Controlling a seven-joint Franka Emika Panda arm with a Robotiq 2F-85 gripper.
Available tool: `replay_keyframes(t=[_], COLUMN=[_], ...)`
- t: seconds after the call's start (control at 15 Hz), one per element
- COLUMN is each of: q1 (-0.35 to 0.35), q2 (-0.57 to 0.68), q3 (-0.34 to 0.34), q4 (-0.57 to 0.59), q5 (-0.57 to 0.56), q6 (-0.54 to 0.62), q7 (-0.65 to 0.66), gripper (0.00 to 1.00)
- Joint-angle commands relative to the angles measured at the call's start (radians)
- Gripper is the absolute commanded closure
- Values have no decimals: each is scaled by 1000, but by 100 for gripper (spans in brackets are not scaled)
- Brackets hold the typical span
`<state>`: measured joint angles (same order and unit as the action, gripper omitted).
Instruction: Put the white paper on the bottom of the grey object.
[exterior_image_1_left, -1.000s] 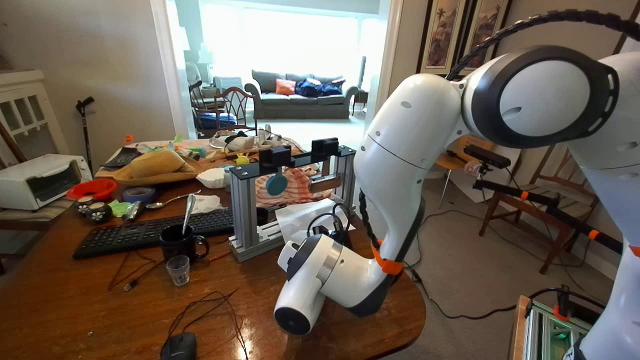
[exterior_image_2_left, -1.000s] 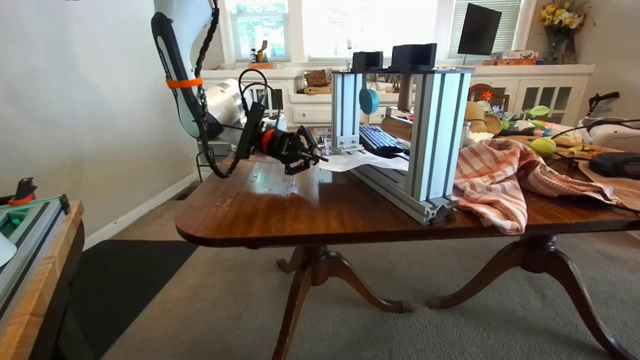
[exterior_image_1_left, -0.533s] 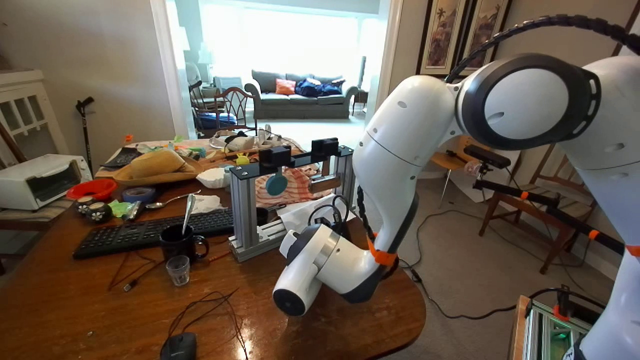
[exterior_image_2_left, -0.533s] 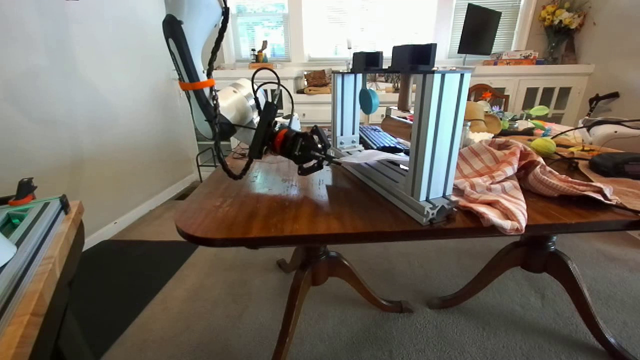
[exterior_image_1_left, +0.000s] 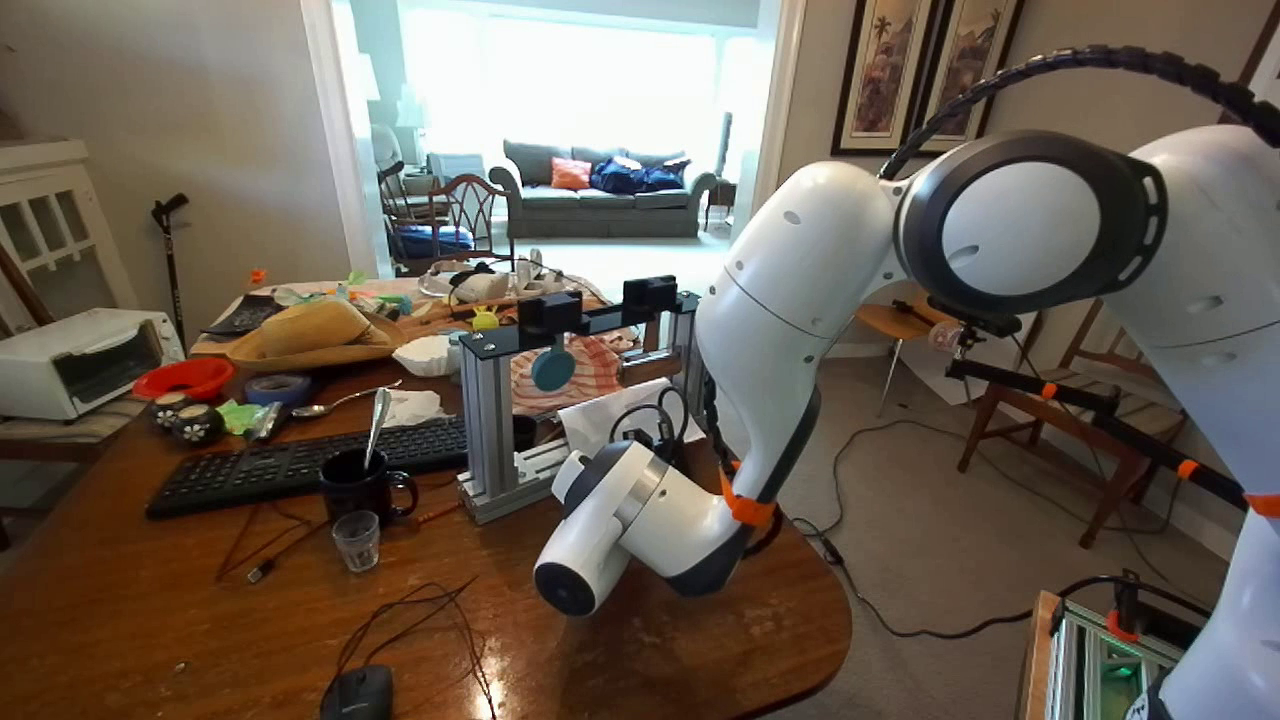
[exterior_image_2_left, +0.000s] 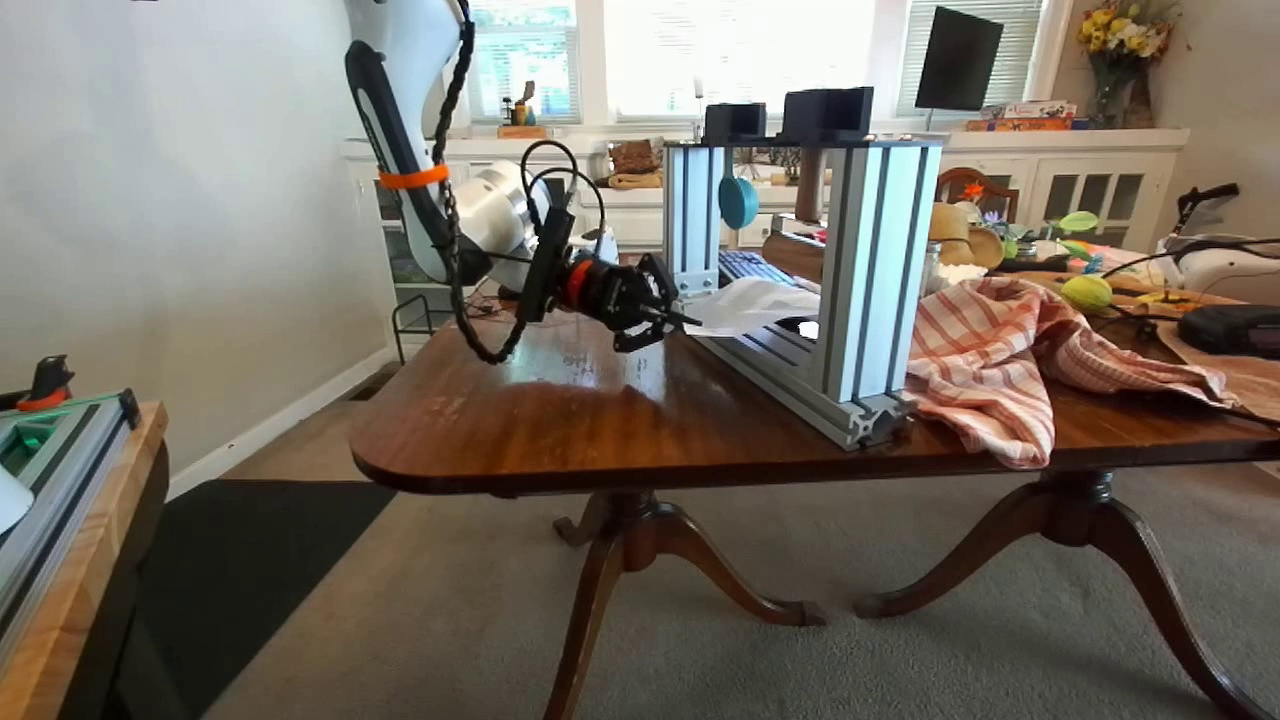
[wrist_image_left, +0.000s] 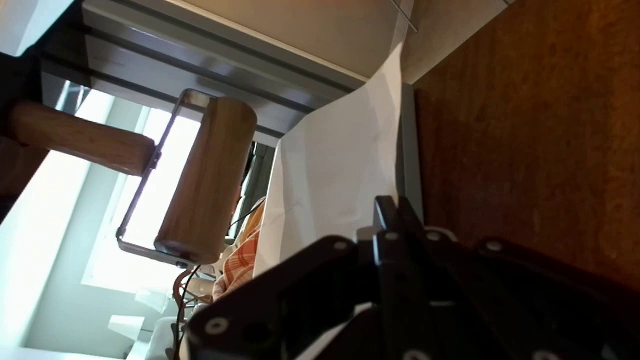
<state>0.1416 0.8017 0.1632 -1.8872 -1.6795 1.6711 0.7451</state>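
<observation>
The paper is held at its near edge by the claw, whose jaws are clamped together on it; the rest extends between the posts of the rack, over the base. Whether any part of it touches the base cannot be told. In an exterior view the paper bows upward, and in the wrist view one corner tapers up beside a post. Judged from this pose, insertion is the step in hand, with lowering and release to come. Several faults seem possible. A corner may catch on a post, since the paper looks nearly as wide as the gap, and any inward push would then buckle it. Let go too high, so thin a piece may spring, drift or slide off the narrow base, toward the cloth beyond or back onto the table. Should the jaws part only slightly, the edge may cling and follow them out. Above, the roller and the disc hang from the rack's top; lifting the claw too soon beneath them could knock either loose.
</observation>
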Motion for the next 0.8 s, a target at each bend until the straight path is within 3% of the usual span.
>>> replay_keyframes(t=[0.0,0.13,0.2,0.33,0.73], q1=[-8,-4,-1,4,23], q2=[29,26,23,15,-45], q3=[0,2,2,3,24], q4=[36,36,34,29,-23], q5=[1,3,1,-1,-10], q6=[45,60,66,70,83], q7=[-11,-12,-8,-1,11], gripper=[100,96,73,68,24])
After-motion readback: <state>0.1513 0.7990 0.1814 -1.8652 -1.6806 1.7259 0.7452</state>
